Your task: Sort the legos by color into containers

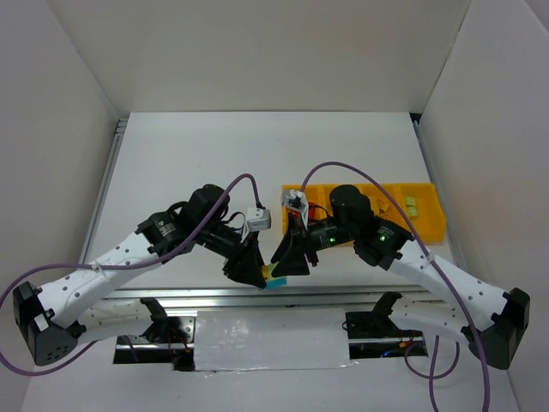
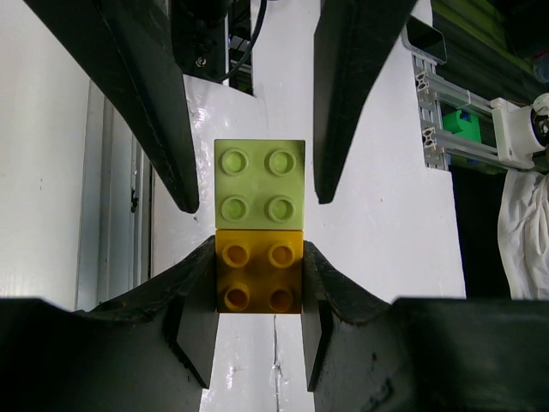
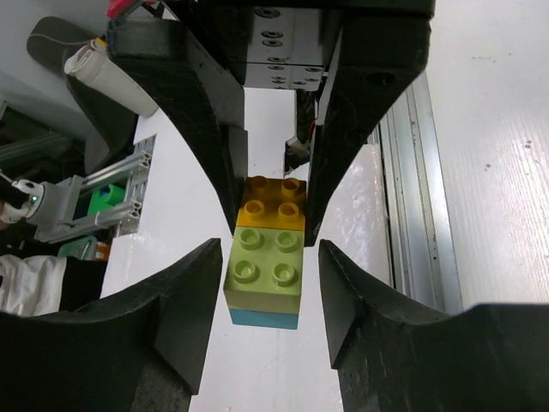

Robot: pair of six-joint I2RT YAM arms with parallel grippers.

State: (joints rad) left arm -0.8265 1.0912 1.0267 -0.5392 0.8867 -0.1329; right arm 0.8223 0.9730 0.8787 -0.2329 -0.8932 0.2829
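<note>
1. White tabletop (image 1: 257, 154) boxed in by plain white walls (image 1: 257, 51). In the top view the yellow-orange tray (image 1: 436, 225) lies toward 3 o'clock. The clump (image 1: 274, 280) of three joined legos sits between the two claws near 6 o'clock, close to the near edge.
2. The left claw (image 2: 257, 279) is pinched on the orange-yellow brick (image 3: 272, 202), its pads pressed on two opposite sides.
3. The right claw (image 3: 270, 257) is spread. In its wrist view one finger stands at 9 o'clock and one at 3 o'clock of the pale green brick (image 2: 259, 184), with a slim gap on each side and no contact. A teal brick (image 3: 263, 318) is stuck beneath the green one.
4. The step in hand looks like splitting green from orange. To do it well:
   - Centre the right claw on the green brick's flat sides.
   - Keep its pads clear of the seam so they do not catch the orange brick.
   - Close squarely.
   - Lever the two apart with a tilt while the left claw holds firm.
5. The teal brick will likely come away with the green one and need a second split.
6. Pale green pieces (image 1: 412, 206) lie in the tray near its 3 o'clock end, which is the likely home for the green brick.
</note>
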